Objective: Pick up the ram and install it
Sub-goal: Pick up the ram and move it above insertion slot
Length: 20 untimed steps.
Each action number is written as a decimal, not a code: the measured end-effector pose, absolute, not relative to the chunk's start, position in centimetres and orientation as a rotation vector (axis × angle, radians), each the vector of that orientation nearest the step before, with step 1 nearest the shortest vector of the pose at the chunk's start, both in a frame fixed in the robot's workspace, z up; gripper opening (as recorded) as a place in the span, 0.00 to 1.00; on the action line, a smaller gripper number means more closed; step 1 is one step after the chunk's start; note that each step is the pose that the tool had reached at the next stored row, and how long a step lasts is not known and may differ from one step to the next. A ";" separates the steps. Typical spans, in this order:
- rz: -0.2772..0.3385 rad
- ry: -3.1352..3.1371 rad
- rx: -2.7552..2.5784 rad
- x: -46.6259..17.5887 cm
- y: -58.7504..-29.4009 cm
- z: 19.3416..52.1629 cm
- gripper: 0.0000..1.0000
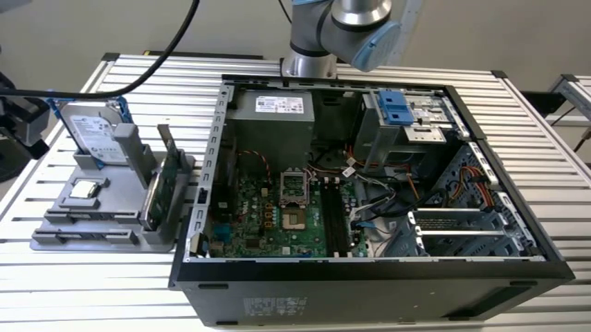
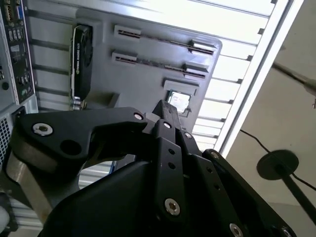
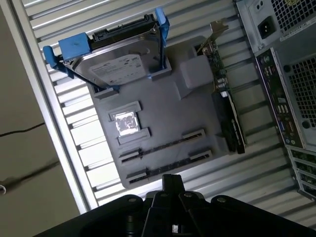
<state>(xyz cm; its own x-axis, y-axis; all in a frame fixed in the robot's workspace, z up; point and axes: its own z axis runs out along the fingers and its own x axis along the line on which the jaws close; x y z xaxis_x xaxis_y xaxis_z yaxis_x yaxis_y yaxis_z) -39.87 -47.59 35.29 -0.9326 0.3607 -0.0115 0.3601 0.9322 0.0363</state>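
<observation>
Matte black jaws [image 3: 171, 178] together at a narrow tip, nothing visible between them; bolted link plates with silver screw heads behind. Held above a grey moulded plastic tray [image 3: 197, 113], not touching it.

In the tray, two long parallel grooves with end clips, each with a thin dark strip seated edge-up. Ram [image 3: 163, 146] taken as the strip in the groove nearer the square chip; second strip [image 3: 168, 165] in the outer groove just beside it. Cannot tell if either is clipped down.

Beyond the grooves, square chip [image 3: 126, 123] with a shiny silver lid, flat in its own square recess. Further on, silver hard drive [image 3: 116, 66] leaning tilted in a slot, bright blue plastic rails [image 3: 69, 47] along its edges. Along the tray's side, dark green expansion card [image 3: 228, 116] standing on edge, metal bracket at one end.

Tray on a ribbed aluminium desk [image 3: 98, 12], long parallel slats, glossy.

In the exterior view, tray at the left, open black steel case [image 1: 369, 277] just beside it at the right, lying on its side. Green motherboard [image 1: 249, 214] inside, long black memory slots [image 1: 337, 218] near its middle, loose wiring beside them. Grey and light blue arm [image 1: 356, 21] rising behind the case.
</observation>
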 end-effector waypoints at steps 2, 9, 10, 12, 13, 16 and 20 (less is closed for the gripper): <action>0.052 3.068 0.586 -39.9 -47.6 35.3 0.00; 0.052 3.059 0.629 -39.9 -47.6 35.2 0.00; 0.052 3.057 0.635 -39.9 -47.6 35.2 0.00; 0.052 3.055 0.647 -39.9 -47.6 35.2 0.00; 0.051 3.053 0.653 -39.9 -47.6 35.2 0.00; 0.051 3.049 0.670 -39.9 -47.6 35.1 0.00; 0.051 3.044 0.692 -39.9 -47.6 35.1 0.00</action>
<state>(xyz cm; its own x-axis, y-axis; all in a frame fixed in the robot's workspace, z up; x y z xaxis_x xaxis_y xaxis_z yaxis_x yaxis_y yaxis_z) -39.88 -47.58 35.08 -0.9017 0.4322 -0.0115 0.4316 0.9013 0.0362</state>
